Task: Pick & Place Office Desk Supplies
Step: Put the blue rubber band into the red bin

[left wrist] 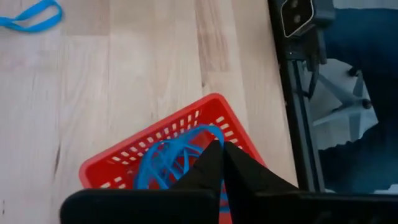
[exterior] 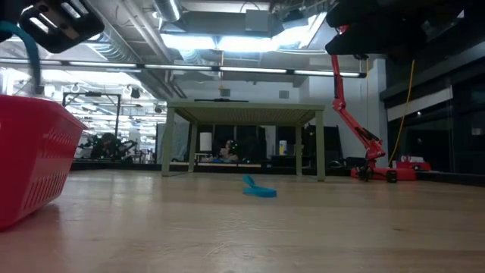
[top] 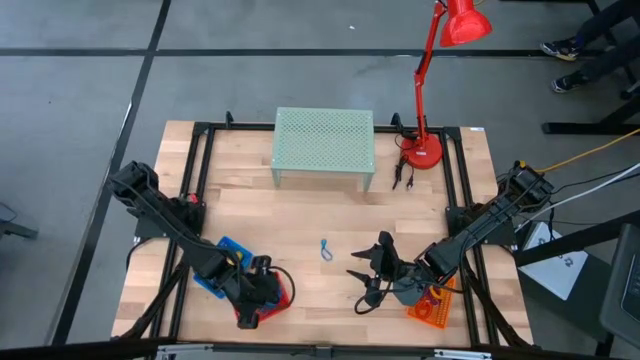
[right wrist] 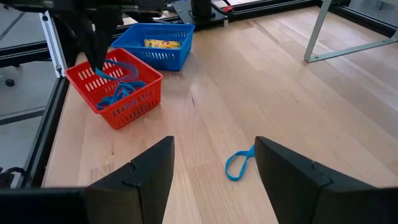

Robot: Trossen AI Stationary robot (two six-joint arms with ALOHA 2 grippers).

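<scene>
- Left gripper (right wrist: 96,53) was seen over the red mesh plastic basket (right wrist: 134,102), fingers pinched on a blue clip-like loop (left wrist: 171,158).
- Right gripper (top: 368,278) was held wide apart, empty, above the wooden table (top: 300,215).
- Second blue loop (top: 326,250) was left on bare wood mid-table.

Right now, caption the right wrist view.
Open right gripper above blue loop; left gripper over red basket.

Counter (top: 300,230): pale wood grain. Red mesh basket (right wrist: 115,87) with blue loops (right wrist: 118,93) inside; blue mesh basket (right wrist: 155,45) holding yellow pieces (right wrist: 163,43). Lone blue loop (right wrist: 239,163) on counter. Orange basket (top: 435,308). Pale green perforated shelf (top: 324,140). Red lamp (top: 440,60). Arms black.
</scene>
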